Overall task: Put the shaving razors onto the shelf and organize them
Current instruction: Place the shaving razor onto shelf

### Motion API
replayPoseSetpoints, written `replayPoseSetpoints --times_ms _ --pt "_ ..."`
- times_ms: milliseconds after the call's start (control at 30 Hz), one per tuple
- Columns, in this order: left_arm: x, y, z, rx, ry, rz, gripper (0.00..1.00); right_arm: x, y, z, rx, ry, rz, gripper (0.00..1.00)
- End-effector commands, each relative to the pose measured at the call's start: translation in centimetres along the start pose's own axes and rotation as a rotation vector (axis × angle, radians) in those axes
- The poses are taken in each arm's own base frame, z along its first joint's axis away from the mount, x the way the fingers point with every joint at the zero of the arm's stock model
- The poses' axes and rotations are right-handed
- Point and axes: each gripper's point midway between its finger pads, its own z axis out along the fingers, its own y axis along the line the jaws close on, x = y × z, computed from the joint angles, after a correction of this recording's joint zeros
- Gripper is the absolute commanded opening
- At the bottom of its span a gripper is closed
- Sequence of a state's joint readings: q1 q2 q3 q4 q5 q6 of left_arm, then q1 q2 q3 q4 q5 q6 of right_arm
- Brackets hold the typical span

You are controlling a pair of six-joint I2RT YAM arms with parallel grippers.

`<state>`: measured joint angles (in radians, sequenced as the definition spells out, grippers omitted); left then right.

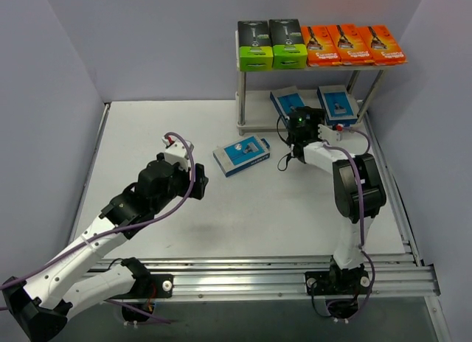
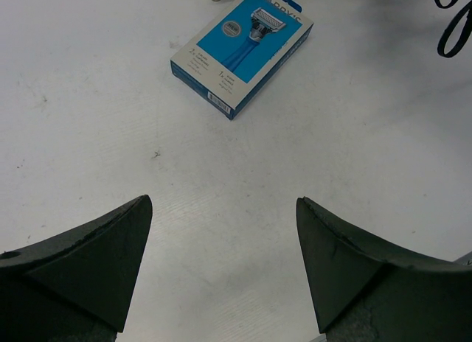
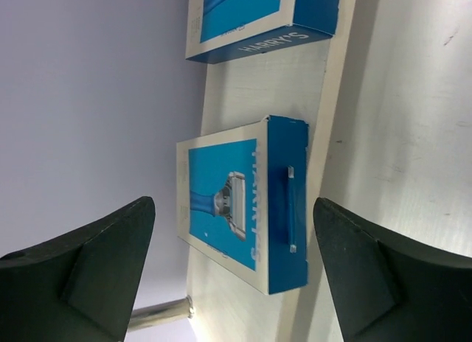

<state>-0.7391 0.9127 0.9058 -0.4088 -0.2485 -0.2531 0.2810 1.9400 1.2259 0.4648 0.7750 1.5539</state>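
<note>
Probably light, stiff and slick, the blue razor pack [image 2: 242, 51] ahead of the spread left claw [image 2: 223, 202] wants pinching across its short width.

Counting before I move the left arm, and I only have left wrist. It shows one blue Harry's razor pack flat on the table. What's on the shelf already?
Observer: The top of the shelf holds five in a row: two black packs with lime-green ends and three orange packs.
Operator: Other blue ones?
Observer: Two blue Harry's packs lie flat on the lower board, with a gap between them.
Operator: Right gripper holding one?
Observer: No. The right gripper is open and holds nothing. It points at the left of those two packs.
</note>
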Motion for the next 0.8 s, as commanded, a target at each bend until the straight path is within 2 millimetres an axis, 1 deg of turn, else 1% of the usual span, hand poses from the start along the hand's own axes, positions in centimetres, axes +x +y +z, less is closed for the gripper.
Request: replayPoseSetpoints --times_ms 0,100,133,200,233,267,300,333,367,400,433,467,500,533,567,600,667,767 --pt "-2.9 0.0 -1.1 0.001 -0.077 -0.009 0.88 -1.7 2.4 -1.6 -0.045 -0.005 0.030 0.84" --pt "-3.2 0.4 -1.2 -0.002 -0.089 -0.019 0.88 -2.6 2.5 -2.9 -0.060 0.023 0.012 0.86" --pt "-3.3 0.5 -1.3 -0.004 -0.092 -0.023 0.89 -3.3 2.5 -3.7 -0.064 0.033 0.008 0.86" --pt "-3.6 0.9 -1.3 -0.007 -0.101 -0.035 0.89 -4.0 2.3 -4.5 -0.070 0.051 -0.006 0.87" --pt "-3.6 1.1 -1.4 -0.005 -0.105 -0.042 0.89 -5.1 3.2 -5.4 -0.092 0.061 0.011 0.88" --pt "-3.8 1.2 -1.4 -0.006 -0.111 -0.047 0.89 -5.3 2.1 -5.7 -0.088 0.089 -0.010 0.88" --pt "-3.8 1.3 -1.5 -0.005 -0.112 -0.049 0.89 -5.9 2.1 -6.0 -0.094 0.099 -0.026 0.88" --pt "-4.1 1.6 -1.6 -0.010 -0.120 -0.057 0.89 -7.0 3.2 -7.1 -0.126 0.112 -0.009 0.88" --pt "-4.1 1.8 -1.6 -0.013 -0.121 -0.060 0.89 -7.1 2.2 -7.4 -0.129 0.154 -0.033 0.88" --pt "-4.2 2.0 -1.6 -0.017 -0.127 -0.064 0.89 -7.5 2.5 -7.8 -0.150 0.179 -0.047 0.87" --pt "-4.4 2.4 -1.6 -0.024 -0.131 -0.071 0.89 -8.3 3.6 -8.8 -0.199 0.201 -0.065 0.87" --pt "-4.5 2.5 -1.7 -0.023 -0.135 -0.074 0.89 -8.4 3.7 -9.1 -0.223 0.234 -0.076 0.87" --pt "-4.5 2.8 -1.7 -0.030 -0.137 -0.079 0.89 -8.0 3.4 -9.3 -0.256 0.348 -0.089 0.87" --pt "-4.6 2.9 -1.8 -0.032 -0.139 -0.081 0.89 -8.0 3.4 -9.2 -0.277 0.395 -0.106 0.86" --pt "-4.7 3.3 -1.8 -0.041 -0.142 -0.087 0.89 -8.7 3.0 -8.6 -0.275 0.418 -0.119 0.85" --pt "-4.7 3.4 -1.8 -0.042 -0.144 -0.089 0.89 -8.0 2.9 -9.4 -0.300 0.498 -0.147 0.85" --pt "-4.9 3.7 -1.9 -0.049 -0.151 -0.095 0.89 -8.0 2.0 -9.5 -0.303 0.540 -0.212 0.85" --pt "-4.9 3.9 -1.9 -0.057 -0.149 -0.096 0.89 -9.3 1.5 -9.0 -0.320 0.573 -0.256 0.85"
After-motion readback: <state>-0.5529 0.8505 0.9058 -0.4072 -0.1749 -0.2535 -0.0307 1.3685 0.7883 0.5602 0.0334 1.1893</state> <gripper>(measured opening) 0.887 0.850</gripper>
